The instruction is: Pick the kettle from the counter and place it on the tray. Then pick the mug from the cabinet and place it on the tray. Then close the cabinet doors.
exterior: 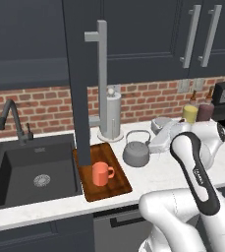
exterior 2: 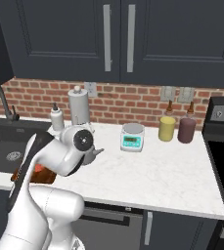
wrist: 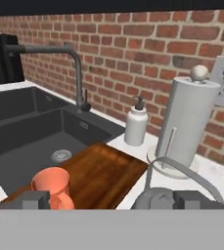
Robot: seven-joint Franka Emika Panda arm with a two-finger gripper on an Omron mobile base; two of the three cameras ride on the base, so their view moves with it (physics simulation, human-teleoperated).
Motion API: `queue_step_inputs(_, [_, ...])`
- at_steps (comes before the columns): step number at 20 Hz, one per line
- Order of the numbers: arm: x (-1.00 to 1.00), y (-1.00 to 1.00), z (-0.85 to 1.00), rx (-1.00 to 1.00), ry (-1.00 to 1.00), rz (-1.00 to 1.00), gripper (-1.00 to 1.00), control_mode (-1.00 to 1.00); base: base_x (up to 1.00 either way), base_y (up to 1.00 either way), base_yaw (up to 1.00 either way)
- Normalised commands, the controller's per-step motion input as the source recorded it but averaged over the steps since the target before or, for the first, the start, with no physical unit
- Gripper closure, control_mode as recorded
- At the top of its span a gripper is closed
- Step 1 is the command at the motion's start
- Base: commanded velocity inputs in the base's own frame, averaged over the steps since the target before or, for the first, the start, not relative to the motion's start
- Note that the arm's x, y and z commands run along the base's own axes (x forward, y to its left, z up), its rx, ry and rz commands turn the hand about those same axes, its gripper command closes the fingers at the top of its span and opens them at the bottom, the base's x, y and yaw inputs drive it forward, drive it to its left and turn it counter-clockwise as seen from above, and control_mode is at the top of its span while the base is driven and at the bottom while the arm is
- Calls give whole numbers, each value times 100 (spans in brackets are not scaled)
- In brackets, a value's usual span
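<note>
Hovering with jaws spread, the gripper (wrist: 111, 200) faced the mug (wrist: 52, 185) on the tray (wrist: 101, 173); the kettle (exterior: 136, 150) beside the tray awaited grasping.

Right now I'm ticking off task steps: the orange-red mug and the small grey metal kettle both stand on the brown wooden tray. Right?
Partly. The orange-red mug is on the brown wooden tray, but the small grey metal kettle stands beside it on the white counter, as the left base view shows.

No legible text. Scale (exterior 2: 132, 137) display shows faint dark digits, too small to read. Small light lettering along the arm's black stripe (exterior: 200, 175), blurred, unreadable.
</note>
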Motion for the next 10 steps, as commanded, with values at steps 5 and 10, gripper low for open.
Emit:
queue_step_inputs(5, [-1,-65,21,-6,-12,4,-100,-100,0,0,0])
queue_step_inputs(10, [0,-44,32,-1,-17,5,-100,-100,0,0,0])
